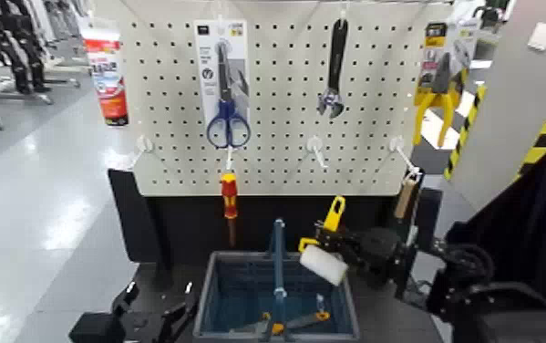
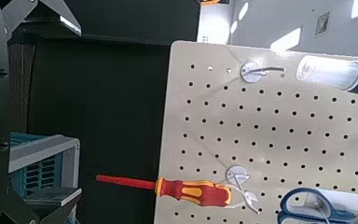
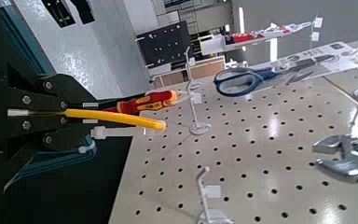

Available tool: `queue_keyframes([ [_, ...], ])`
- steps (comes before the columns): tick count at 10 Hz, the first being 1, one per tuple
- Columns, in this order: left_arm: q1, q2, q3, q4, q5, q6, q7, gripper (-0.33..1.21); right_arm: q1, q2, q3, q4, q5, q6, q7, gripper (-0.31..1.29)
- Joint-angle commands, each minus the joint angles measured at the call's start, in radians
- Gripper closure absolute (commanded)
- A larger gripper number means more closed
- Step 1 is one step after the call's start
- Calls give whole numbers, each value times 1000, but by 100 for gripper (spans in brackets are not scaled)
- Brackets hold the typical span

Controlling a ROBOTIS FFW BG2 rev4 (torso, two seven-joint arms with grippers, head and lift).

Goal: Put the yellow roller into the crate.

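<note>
Carrying is the step in hand: the right tool [image 1: 311, 239] is clamped on the yellow roller [image 1: 324, 264], its white cylinder hanging over the crate [image 1: 353, 313] below the tool. Next calls for lowering, then release, clear of the central handle [image 1: 279, 265]; the left tool [image 1: 161, 306] waits beside the crate.

Head view cuts your crate [image 1: 353, 315] at the bottom edge; you can't ID the tools inside [image 1: 308, 321]. Left wrist view crops scissors [image 2: 303, 203], tube [image 2: 328, 72].
</note>
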Motion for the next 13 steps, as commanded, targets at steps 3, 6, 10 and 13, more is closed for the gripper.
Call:
queue_keyframes([
  [3,-3,2,-3,0,1,1,0,11,-36,24,35,250,4,-120,-28,124],
  [6,-5,0,-5,3,1,1,0,11,-88,41,95,364,4,-166,-39,125],
  [10,-9,2,-5,6,1,-1,-3,11,-125,49,172,440,-3,-166,-52,121],
  [13,-15,3,-6,6,1,-1,-11,11,-128,44,178,437,-3,-157,-45,69],
])
